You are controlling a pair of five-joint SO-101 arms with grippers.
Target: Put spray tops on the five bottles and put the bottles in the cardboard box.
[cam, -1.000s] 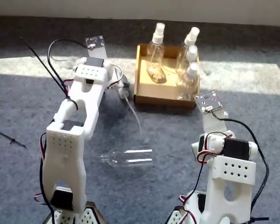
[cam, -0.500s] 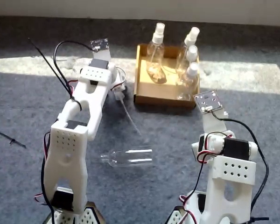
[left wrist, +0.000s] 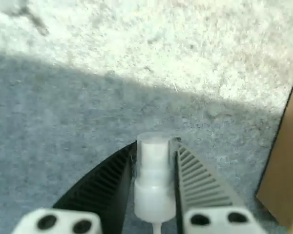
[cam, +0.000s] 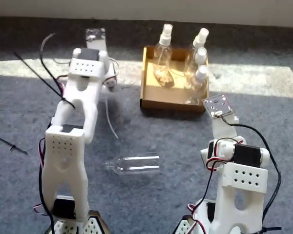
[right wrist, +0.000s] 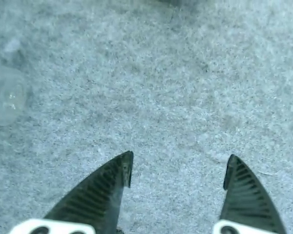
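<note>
The spray top (left wrist: 155,192) is clamped by its head in the left gripper (left wrist: 155,146), held beside the cardboard box (cam: 170,104). Probably featherlight with a floppy tube, so it's best gripped there. Right gripper (right wrist: 178,168) is spread wide.

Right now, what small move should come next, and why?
Probably the right gripper, open over the carpet, should lower to the capless bottle lying on its side and grip it, since the left gripper already holds a spray top.
</note>
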